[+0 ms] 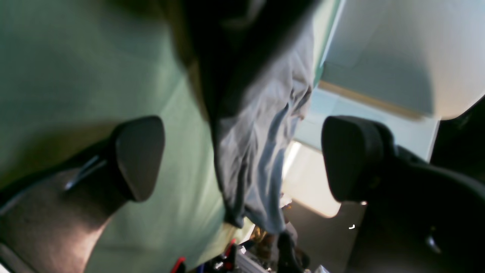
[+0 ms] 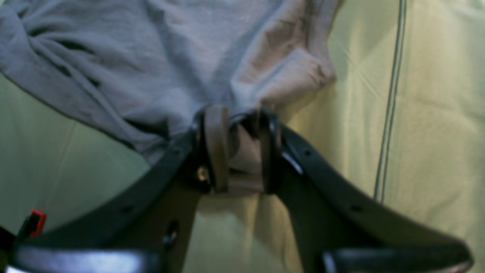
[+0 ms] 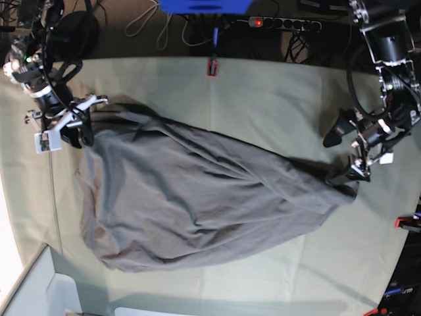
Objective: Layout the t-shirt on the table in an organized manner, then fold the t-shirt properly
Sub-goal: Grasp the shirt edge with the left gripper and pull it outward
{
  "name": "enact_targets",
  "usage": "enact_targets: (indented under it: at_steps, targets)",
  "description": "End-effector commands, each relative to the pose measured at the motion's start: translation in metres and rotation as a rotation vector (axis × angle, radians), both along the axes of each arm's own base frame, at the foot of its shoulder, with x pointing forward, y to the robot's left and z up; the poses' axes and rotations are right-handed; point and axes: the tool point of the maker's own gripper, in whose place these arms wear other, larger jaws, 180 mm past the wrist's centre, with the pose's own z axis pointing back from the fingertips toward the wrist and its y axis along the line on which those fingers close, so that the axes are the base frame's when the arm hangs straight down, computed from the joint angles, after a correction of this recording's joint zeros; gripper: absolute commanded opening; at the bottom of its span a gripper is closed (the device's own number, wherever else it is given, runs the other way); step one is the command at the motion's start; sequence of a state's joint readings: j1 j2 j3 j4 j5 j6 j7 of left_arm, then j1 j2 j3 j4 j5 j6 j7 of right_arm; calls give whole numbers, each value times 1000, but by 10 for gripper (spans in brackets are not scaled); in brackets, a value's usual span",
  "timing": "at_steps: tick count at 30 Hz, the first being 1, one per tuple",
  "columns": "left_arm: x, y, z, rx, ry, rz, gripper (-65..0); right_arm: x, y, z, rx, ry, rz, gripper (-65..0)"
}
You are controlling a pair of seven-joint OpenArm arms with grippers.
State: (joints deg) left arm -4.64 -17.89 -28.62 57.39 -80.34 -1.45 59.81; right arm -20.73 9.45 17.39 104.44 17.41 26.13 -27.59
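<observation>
The dark grey t-shirt (image 3: 197, 197) lies spread and wrinkled across the pale green table (image 3: 276, 99), stretched from left to right. At its right end my left gripper (image 3: 339, 155) stands wide open. In the left wrist view its two pads sit far apart with a bunched end of the t-shirt (image 1: 257, 151) loose between them, touching neither. At the shirt's left corner is my right gripper (image 3: 75, 131). In the right wrist view the right gripper (image 2: 244, 151) has its fingers slightly parted, and a fold of the t-shirt (image 2: 170, 57) still rests in the gap.
Red clamps (image 3: 212, 67) (image 3: 404, 222) hold the table cloth at the far and right edges. A thin cable (image 2: 390, 113) runs over the cloth beside my right gripper. A power strip (image 3: 283, 24) and cables lie beyond the far edge. A white bin (image 3: 39, 289) stands at the near left corner.
</observation>
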Motion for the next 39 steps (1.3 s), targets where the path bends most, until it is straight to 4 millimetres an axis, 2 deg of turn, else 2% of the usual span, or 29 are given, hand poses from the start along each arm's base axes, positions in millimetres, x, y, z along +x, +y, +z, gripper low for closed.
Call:
enact_targets:
  at_steps: [1,5,9,12,16,19,21,23,27,29,33,35,39]
  targets:
    - [14,3,31,-39,-80,8,0,7,-1,15,1,-57,6,-503]
    - [26,-9,62,-8,-179,-30,0,9,-1,16,1,-63,6,-503]
    - [61,-29,99,-9,-297,-18,0,13,0,19,1,-73,9,-503]
    - [83,-51,114,93,-345,-24,0,16,-1,20,-1,-76,6,-503]
    - [101,-68,156,268,-455,-43,0,16,-1,21,-3,-79,8,-503]
    - [117,-72,161,417,-438,-59,0,17,-1,20,-2,-79,8,-502]
    - [127,-75,146,489,-354,-44,0,20,0,22,2,-85,6,-502]
    - [132,-85,121,549,-253,-66,0,19,0,21,3,-82,6,-502]
    - [141,-119,85,726,-154,-233,0,22,1,23,2,-89,7,-502]
    - [138,-129,67,786,-116,-303,0,22,1,24,2,-91,7,-502]
    - [121,-130,23,746,38,-309,0,22,-1,23,1,-90,4,-502]
    - [108,-123,-1,710,163,-264,0,22,-1,20,5,-84,3,-502]
    - [89,-122,-23,692,239,-258,0,24,-1,18,10,-81,2,-502]
